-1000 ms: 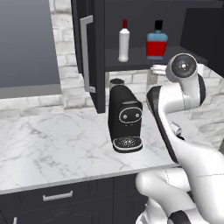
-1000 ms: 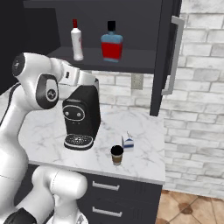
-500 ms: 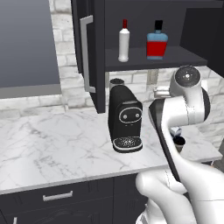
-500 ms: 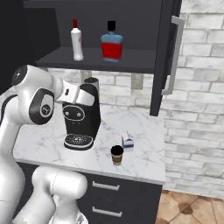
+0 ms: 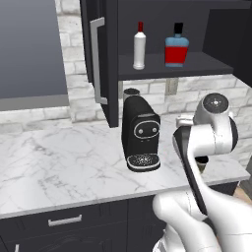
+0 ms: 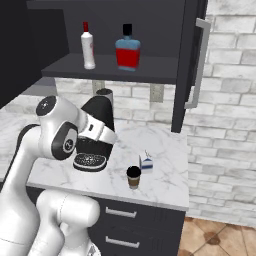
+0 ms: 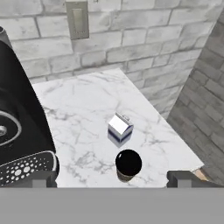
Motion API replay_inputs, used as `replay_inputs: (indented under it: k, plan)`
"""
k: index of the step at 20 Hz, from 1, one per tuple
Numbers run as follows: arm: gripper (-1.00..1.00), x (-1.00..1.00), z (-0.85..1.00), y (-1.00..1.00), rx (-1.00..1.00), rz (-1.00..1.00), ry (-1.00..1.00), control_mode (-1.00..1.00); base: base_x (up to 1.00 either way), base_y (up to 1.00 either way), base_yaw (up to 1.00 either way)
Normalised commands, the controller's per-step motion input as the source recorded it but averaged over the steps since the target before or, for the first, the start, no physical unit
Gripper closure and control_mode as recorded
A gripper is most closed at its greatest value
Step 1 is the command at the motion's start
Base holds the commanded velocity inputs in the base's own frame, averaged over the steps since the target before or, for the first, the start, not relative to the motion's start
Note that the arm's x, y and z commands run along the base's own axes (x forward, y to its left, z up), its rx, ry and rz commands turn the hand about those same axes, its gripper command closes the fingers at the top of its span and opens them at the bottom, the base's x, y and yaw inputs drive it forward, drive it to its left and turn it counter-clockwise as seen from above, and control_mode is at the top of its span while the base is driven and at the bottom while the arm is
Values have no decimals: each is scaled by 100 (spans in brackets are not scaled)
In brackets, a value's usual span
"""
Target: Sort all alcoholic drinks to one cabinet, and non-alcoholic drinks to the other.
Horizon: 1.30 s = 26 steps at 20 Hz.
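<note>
Coffee cup (image 7: 128, 164) stands on the counter (image 7: 87, 109) between the spread-apart fingers (image 7: 183, 177), touching neither

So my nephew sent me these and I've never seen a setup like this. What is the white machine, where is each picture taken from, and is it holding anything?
The white machine is a robot arm in a simulated kitchen. Two pictures come from cameras on its base, behind it to the left and right, looking over the marble counter. The third comes from a camera on its hand, looking along the claw, whose two dark tips show at the bottom.

The claw is open and holds nothing.

On the counter stand a black coffee machine, a small brown coffee cup with a black lid and a little white-and-blue milk carton just behind it. Above, an open black cabinet has a shelf carrying a slim white bottle with a red cap and a squat red bottle.
</note>
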Motion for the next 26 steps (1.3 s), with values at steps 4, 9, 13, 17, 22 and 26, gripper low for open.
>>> replay_inputs:
  k: [4,9,13,17,22,26]
  plan:
    - [-100,0,-57,-24,12,0,11,-100,0,0,0]
    - [-100,0,-43,-33,14,0,11,-100,0,0,0]
    - [-100,0,-46,-26,9,0,12,-100,0,0,0]
    - [-100,0,-52,-16,5,0,13,-100,0,0,0]
    - [-100,0,-53,-12,1,0,11,-100,0,0,0]
    - [-100,0,-42,-22,0,0,3,-100,0,0,0]
